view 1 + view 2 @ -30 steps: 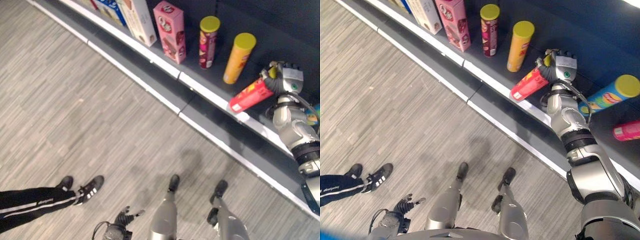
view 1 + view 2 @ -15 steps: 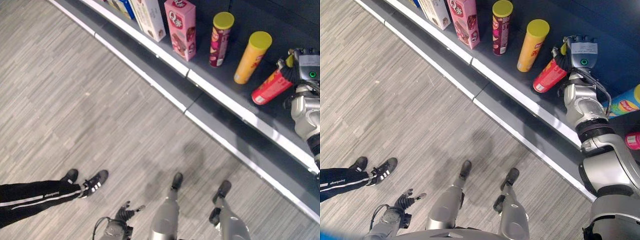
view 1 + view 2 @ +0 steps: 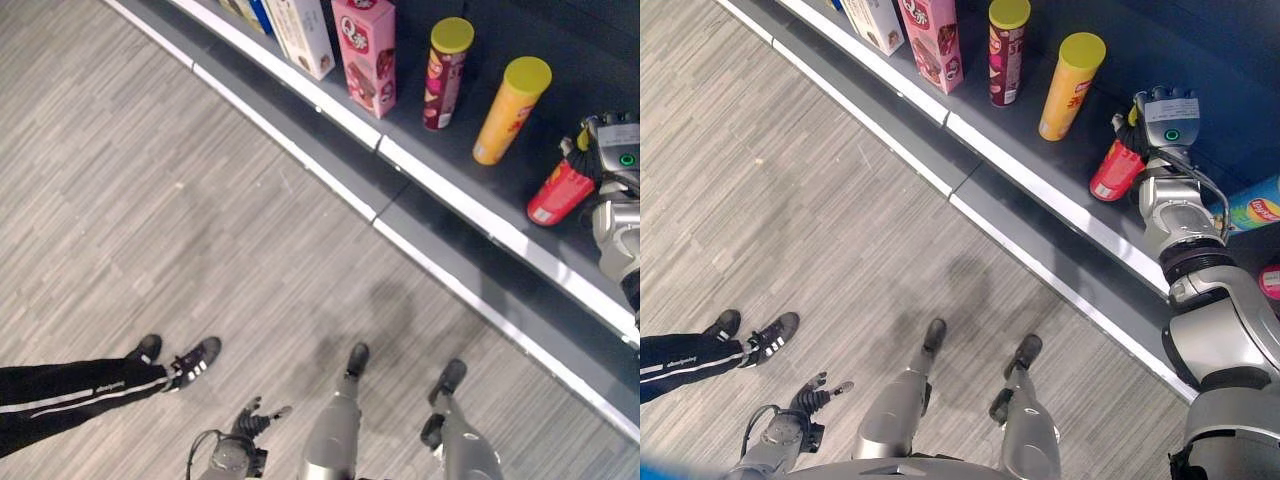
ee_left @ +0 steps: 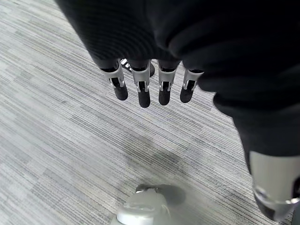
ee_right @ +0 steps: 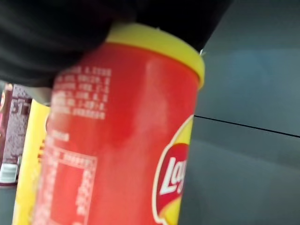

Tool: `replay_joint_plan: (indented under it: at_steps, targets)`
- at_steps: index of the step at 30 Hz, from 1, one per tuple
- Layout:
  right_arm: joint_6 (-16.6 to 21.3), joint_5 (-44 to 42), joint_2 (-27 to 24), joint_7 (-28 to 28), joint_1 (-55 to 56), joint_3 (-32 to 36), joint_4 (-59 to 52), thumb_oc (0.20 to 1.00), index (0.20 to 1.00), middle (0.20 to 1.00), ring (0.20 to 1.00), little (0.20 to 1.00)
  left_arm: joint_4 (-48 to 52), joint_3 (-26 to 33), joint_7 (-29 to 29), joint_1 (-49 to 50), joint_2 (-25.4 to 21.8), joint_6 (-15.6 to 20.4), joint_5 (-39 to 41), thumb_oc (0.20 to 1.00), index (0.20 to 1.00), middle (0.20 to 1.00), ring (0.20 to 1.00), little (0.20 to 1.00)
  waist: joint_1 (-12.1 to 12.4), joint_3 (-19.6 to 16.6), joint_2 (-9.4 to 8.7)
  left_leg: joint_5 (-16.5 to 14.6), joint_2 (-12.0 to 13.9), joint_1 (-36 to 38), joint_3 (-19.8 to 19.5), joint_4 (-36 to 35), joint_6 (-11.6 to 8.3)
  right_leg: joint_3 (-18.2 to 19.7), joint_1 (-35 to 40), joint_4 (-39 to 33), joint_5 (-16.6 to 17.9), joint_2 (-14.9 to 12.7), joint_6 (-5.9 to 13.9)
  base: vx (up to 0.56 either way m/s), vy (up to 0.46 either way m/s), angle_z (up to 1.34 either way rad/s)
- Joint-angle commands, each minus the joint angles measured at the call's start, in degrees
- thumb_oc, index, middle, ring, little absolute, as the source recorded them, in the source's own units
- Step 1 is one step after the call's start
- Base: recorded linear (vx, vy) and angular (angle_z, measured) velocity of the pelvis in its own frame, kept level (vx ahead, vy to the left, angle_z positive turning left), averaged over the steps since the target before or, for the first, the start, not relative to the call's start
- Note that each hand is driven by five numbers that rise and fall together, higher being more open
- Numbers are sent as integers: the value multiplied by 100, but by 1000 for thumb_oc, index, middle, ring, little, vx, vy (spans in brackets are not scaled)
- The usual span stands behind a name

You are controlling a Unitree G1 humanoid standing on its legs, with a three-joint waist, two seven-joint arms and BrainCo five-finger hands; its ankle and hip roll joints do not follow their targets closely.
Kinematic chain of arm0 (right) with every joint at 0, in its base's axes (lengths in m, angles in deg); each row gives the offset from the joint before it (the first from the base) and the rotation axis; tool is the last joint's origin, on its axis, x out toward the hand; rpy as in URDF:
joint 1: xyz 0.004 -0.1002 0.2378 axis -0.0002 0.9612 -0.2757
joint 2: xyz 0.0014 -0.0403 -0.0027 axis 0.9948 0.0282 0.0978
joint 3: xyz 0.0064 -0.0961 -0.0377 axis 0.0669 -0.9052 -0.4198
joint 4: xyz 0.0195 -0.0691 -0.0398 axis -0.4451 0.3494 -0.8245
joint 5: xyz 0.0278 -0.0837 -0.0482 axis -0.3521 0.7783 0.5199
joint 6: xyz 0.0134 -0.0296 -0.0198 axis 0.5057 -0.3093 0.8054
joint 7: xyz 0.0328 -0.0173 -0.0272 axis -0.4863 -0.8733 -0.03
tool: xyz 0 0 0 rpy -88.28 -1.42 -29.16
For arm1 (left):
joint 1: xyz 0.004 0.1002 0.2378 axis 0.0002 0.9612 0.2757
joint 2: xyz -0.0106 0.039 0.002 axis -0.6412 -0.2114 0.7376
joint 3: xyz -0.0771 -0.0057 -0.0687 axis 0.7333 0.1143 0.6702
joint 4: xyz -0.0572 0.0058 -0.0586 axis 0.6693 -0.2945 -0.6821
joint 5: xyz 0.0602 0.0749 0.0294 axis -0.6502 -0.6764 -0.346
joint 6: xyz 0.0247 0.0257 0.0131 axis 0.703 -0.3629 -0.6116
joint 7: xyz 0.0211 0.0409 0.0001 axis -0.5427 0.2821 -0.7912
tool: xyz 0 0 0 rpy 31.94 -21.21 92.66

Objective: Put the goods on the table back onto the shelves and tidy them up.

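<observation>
Right eye view: right hand point(image 3: 1162, 115) grasps the red can point(image 3: 1116, 171) near its yellow lid, can tilted on the shelf point(image 3: 1040, 165), just beside the yellow can point(image 3: 1072, 86). Left hand point(image 4: 150, 89) hangs low over the floor point(image 3: 150, 200), fingers straight, holding nothing.

Boxes point(image 3: 362, 52) left of three tubes point(image 3: 511, 110) on shelf point(image 3: 440, 190)

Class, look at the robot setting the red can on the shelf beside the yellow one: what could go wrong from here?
1. The red can is tilted in the right hand; released now, it may topple or roll off the shelf.
2. It stands near the yellow can; straightening it could knock that one over.
</observation>
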Motion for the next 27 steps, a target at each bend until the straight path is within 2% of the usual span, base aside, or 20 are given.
replay_joint_plan:
  at_steps: [1, 11, 27]
  targets:
    - [-112, 98, -523, 258, -791, -505, -5, 200, 200, 200, 200, 200, -58, -481, -115, -29, -293, 105, 234, 1000, 1000, 1000, 1000, 1000, 44, -155, -144, 47, 217, 19, 678, 1, -209, 204, 117, 541, -856, -311, 518, 4, -21, -7]
    - [-240, -61, -719, 413, -1023, -545, 151, 200, 200, 200, 200, 200, -63, -537, -140, -68, -293, 119, 281, 1000, 1000, 1000, 1000, 1000, 43, -134, -54, 74, 221, -33, 673, 1, -210, 186, 36, 630, -904, -305, 495, 0, -2, 0]
    - [-181, -267, -343, 422, -1037, -525, 215, 200, 200, 200, 200, 200, -81, -523, -204, -106, -292, 129, 336, 1000, 1000, 1000, 1000, 1000, 68, -168, -101, 61, 242, -34, 704, 1, -215, 178, 70, 537, -886, -247, 482, 0, 0, 0]
